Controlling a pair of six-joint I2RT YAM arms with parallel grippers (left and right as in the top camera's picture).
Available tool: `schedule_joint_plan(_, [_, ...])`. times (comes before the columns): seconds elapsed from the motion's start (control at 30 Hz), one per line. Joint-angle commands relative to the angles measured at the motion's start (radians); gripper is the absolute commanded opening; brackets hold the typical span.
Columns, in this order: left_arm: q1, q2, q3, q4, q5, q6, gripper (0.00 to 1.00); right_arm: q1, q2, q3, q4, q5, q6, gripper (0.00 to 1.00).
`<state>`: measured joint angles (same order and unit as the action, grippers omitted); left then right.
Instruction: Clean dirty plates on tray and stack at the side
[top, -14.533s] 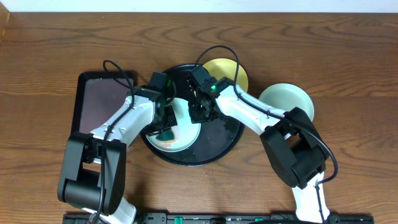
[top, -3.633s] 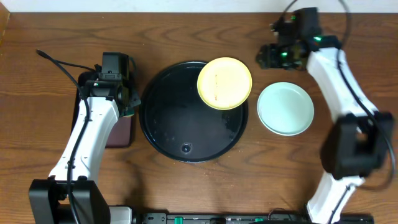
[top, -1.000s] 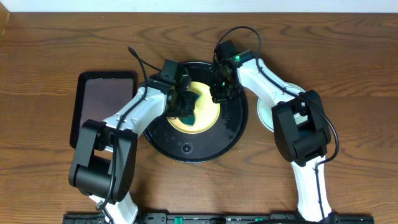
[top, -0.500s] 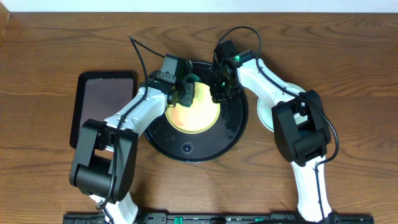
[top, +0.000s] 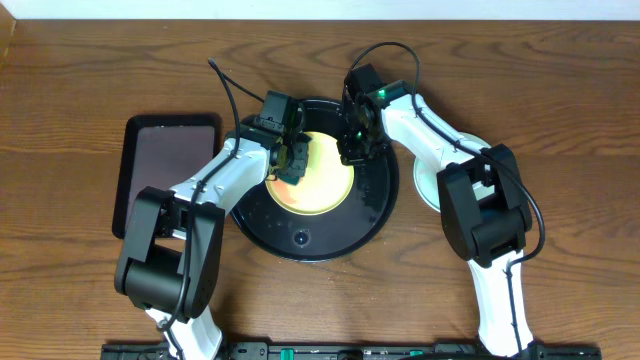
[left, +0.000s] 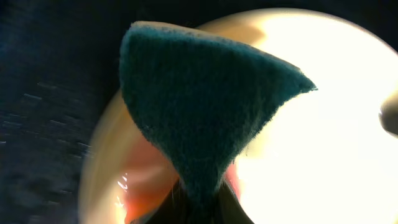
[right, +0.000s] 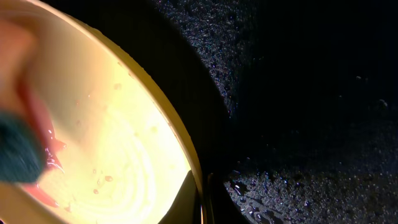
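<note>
Nearest, on wooden bench (top: 590, 300): large round glossy black tray (top: 262, 226), wet. Inside, toward its far side: pale yellow round plastic plate (top: 325, 190), smeared red. Grips dark green scouring pad (left: 199, 106) in left tool (top: 290, 165), over plate's left edge. Pinches plate's far right rim in right tool (top: 352, 152).

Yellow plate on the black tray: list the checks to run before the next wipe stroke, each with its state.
1. Left gripper shut on the sponge: ok.
2. Right gripper pinching the yellow plate at its rim: ok.
3. Yellow plate lying inside the tray: ok.
4. Sponge over the plate's surface: ok.
5. Plate wiped clean: not ok, a red smear shows near the sponge.
6. Stack spot ready: cannot tell, the blue-green plate beside the tray is mostly hidden by the right arm.
</note>
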<state>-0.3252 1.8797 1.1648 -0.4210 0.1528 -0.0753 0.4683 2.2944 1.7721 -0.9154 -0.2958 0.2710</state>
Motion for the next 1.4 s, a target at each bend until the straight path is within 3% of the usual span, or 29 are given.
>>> schedule_joint_plan(0.0, [-0.007, 0.013, -0.005, -0.038, 0.238, 0.119, 0.08, 0.009, 0.023, 0.006, 0.003, 0.023, 0.016, 0.01])
schedule_joint_plan(0.23, [-0.001, 0.013, -0.005, 0.037, 0.176, 0.153, 0.08, 0.009, 0.023, 0.007, 0.003, 0.022, 0.016, 0.01])
schedule_joint_plan(0.47, [0.008, 0.013, -0.003, 0.151, -0.274, -0.012, 0.08, 0.009, 0.023, 0.007, 0.002, 0.022, 0.016, 0.01])
schedule_joint_plan(0.63, [0.024, -0.037, 0.053, 0.042, -0.436, -0.049, 0.08, 0.008, 0.023, 0.007, 0.002, 0.023, 0.016, 0.01])
schedule_joint_plan(1.03, [0.132, -0.355, 0.138, -0.356, -0.431, -0.189, 0.08, 0.019, -0.047, 0.008, -0.019, 0.057, -0.034, 0.01])
schedule_joint_plan(1.2, [0.213, -0.376, 0.133, -0.431, -0.430, -0.189, 0.08, 0.066, -0.147, 0.008, -0.031, 0.255, -0.032, 0.01])
schedule_joint_plan(1.37, [0.285, -0.353, 0.106, -0.424, -0.430, -0.198, 0.08, 0.148, -0.256, 0.008, -0.032, 0.623, -0.032, 0.01])
